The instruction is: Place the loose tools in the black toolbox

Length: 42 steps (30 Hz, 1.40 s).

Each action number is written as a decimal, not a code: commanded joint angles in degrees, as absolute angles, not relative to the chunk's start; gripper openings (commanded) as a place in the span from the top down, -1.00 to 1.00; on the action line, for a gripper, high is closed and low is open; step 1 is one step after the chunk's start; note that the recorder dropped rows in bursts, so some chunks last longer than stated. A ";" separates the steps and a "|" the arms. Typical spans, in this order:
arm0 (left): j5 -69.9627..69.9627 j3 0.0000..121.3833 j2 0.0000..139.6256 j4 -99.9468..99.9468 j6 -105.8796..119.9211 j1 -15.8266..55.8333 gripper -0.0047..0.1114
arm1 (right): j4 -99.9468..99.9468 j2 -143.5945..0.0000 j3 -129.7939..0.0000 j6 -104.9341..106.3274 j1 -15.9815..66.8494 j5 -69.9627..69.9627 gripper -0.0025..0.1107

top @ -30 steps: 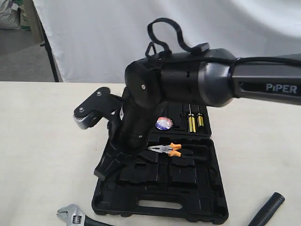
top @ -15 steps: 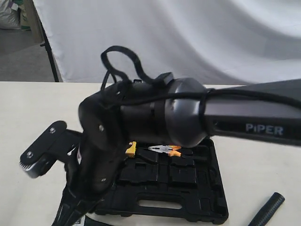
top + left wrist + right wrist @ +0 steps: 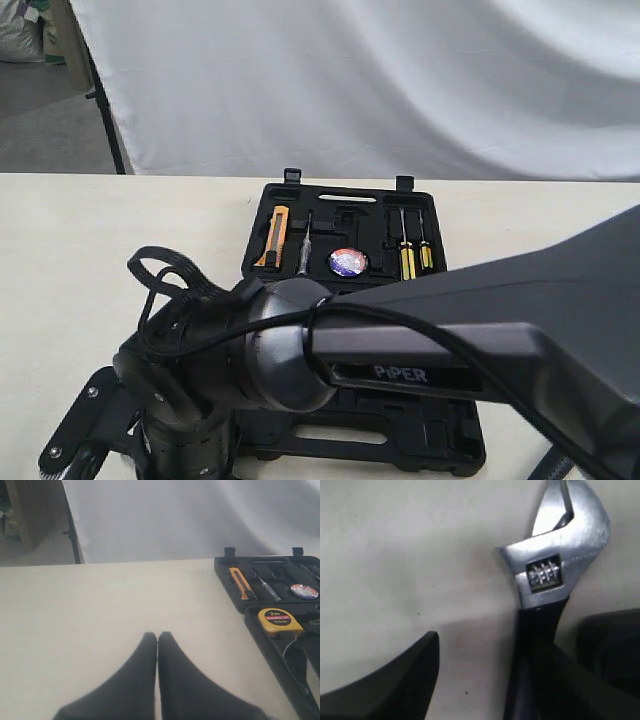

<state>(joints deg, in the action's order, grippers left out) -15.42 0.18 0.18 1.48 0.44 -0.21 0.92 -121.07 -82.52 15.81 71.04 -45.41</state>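
While arm (image 3: 400, 375) reads PiPER, tape measure (image 3: 279, 621) in toolbox (image 3: 222, 575) reads 2m.

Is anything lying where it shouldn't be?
Yes. The silver wrench lies on the bare table, outside the black toolbox. The knife, screwdrivers and tape roll all sit in their slots. The right end effector is open right beside the wrench's handle.
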 commanded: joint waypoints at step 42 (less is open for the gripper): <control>-15.48 0.00 0.00 1.73 0.00 0.04 0.91 | 0.83 -114.49 -82.62 18.61 72.03 -41.44 0.96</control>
<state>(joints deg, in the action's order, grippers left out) -15.42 0.18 0.18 1.48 0.44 -0.21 1.22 -117.40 -82.54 18.09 72.55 -39.77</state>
